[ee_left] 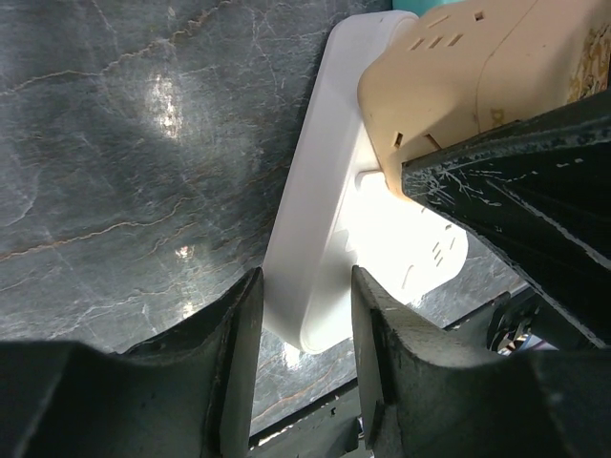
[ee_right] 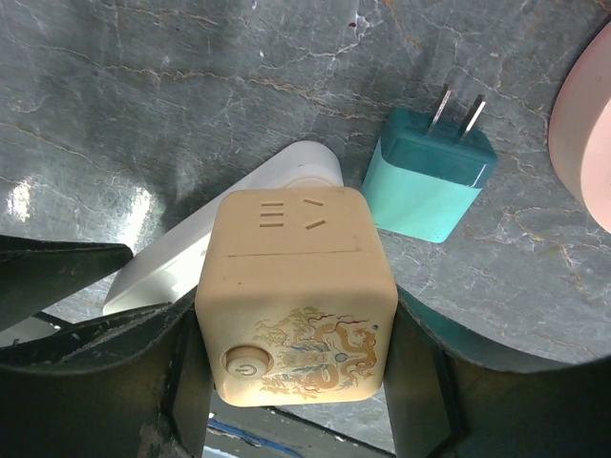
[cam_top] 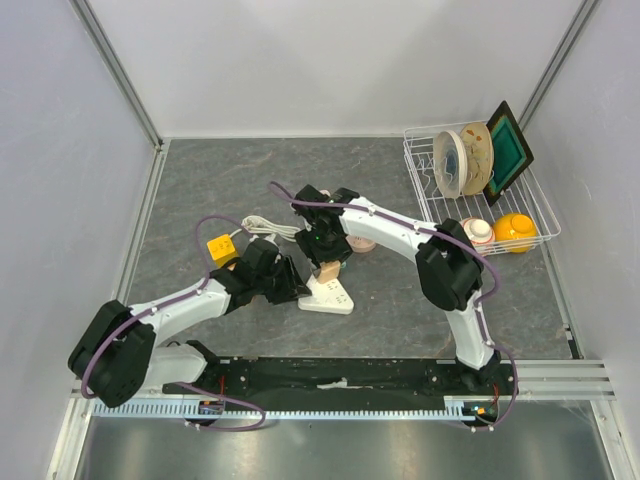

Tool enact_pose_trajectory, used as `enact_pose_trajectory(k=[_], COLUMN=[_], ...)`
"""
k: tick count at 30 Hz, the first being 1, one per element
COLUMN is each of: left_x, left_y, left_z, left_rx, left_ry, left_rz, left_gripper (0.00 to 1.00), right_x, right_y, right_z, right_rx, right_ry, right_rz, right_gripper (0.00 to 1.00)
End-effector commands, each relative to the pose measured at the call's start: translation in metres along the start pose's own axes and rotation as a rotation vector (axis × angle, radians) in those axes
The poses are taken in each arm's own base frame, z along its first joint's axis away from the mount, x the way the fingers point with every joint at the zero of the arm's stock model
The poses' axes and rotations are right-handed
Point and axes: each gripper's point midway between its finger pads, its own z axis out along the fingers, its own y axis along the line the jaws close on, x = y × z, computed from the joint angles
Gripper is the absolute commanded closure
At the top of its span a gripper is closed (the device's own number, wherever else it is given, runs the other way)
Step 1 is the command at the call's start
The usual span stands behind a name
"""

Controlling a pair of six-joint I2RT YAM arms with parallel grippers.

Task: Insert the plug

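The plug (ee_right: 296,286) is a tan block, almost a cube with round corners. One face has small slots cut in it. Another face has a round button and a pale dragon drawing. All its sides look about the same, so it has no clear long side. In the right wrist view the slot face points to the top of the frame and the button face looks at the camera.

The plug sits in the middle of the worktop (cam_top: 220,180), right on top of the white power strip (ee_left: 315,239). In the left wrist view its bottom edge seems to touch the strip. Its prongs are hidden. The strip is wide and flat. In the left wrist view it runs from the top right of the frame down to the bottom middle.

The right pincer (ee_right: 296,382) is open just as wide as the plug, with one dark finger (ee_right: 177,382) pressed on each side, so it grips the plug.

The left pincer (ee_left: 304,334) has a narrow gap. The end of the strip shows between its fingers (ee_left: 234,353). I cannot tell if they squeeze it.

A teal plug (ee_right: 425,181) with two metal prongs lies flat on the worktop just beside the tan one.
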Motion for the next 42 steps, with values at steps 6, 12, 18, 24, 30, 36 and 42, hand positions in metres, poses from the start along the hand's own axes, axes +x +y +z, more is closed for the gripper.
enact_pose_trajectory(k=[6, 12, 18, 24, 30, 36, 42], left_x=[0.013, 0.011, 0.01, 0.005, 0.002, -0.002, -0.017], left_y=[0.023, 0.024, 0.023, 0.027, 0.027, 0.027, 0.027], left_z=[-0.002, -0.003, -0.003, -0.005, -0.005, -0.007, -0.009], left_rx=[-0.091, -0.099, -0.106, -0.138, -0.151, -0.169, -0.207], left_ry=[0.019, 0.009, 0.015, -0.001, -0.006, -0.017, -0.056], left_rz=[-0.022, -0.02, -0.015, -0.006, 0.0, 0.002, 0.019], left_gripper=[0.53, 0.53, 0.54, 0.53, 0.53, 0.51, 0.5], right_x=[0.072, 0.04, 0.01, -0.006, -0.025, -0.034, -0.002], right_y=[-0.033, -0.018, -0.009, -0.005, 0.003, 0.002, -0.014], right_z=[0.073, 0.032, -0.001, -0.021, -0.05, -0.085, -0.095], right_rx=[0.21, 0.148, 0.118, 0.085, 0.012, -0.1, -0.178], right_ry=[0.311, 0.145, -0.003, -0.106, -0.229, -0.365, -0.422], right_rz=[-0.057, -0.032, 0.007, 0.05, 0.074, 0.129, 0.076], right_gripper=[0.89, 0.6, 0.4, 0.23, 0.04, 0.02, 0.02])
